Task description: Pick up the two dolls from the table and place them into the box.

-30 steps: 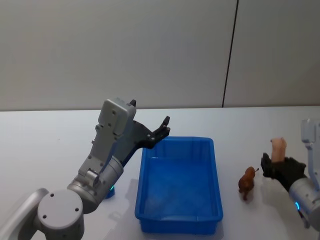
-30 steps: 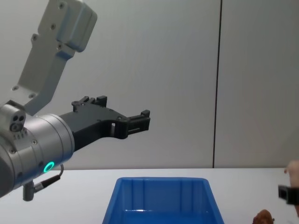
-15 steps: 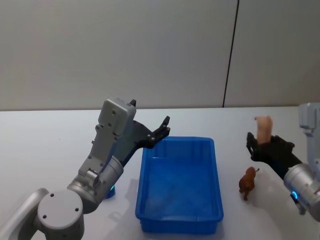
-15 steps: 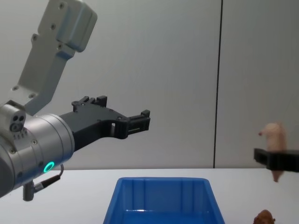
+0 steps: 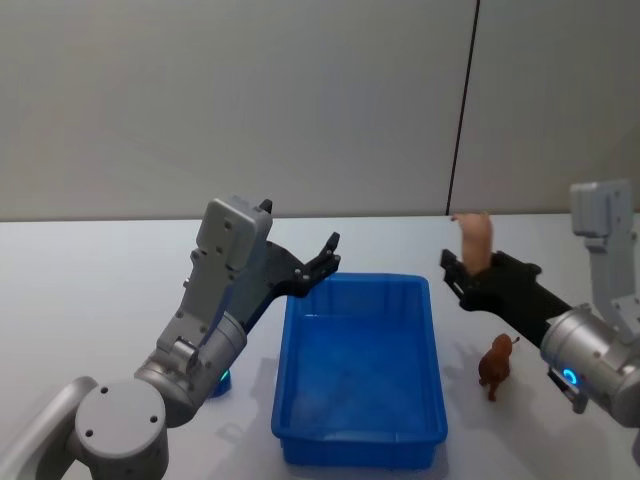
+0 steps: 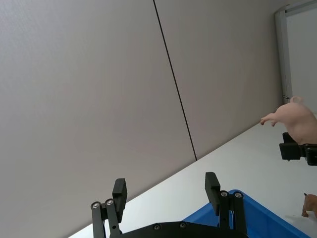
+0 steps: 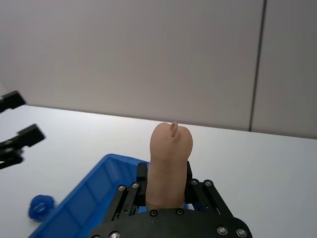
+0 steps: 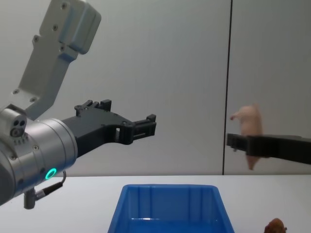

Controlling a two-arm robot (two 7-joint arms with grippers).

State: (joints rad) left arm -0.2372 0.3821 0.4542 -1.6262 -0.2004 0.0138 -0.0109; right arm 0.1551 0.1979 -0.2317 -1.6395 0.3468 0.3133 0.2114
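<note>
Right end effector [image 5: 468,273]: clamped on the pale pink pig [image 5: 475,236], one finger on each side of its body. The pig is held on end, clear of the white surface [image 5: 100,270], and sits in the air just right of the far right corner of the blue box [image 5: 357,279]. From the chest view, pig [image 8: 250,124] is well above the box rim.

Reddish-brown figure [image 5: 494,365]: stands on the surface right of the box, apart from the rim, beside the right arm.

Left end effector [image 5: 325,257]: fingers apart, nothing between them, raised near the far left corner of the box.

Box interior: bare blue floor visible.
</note>
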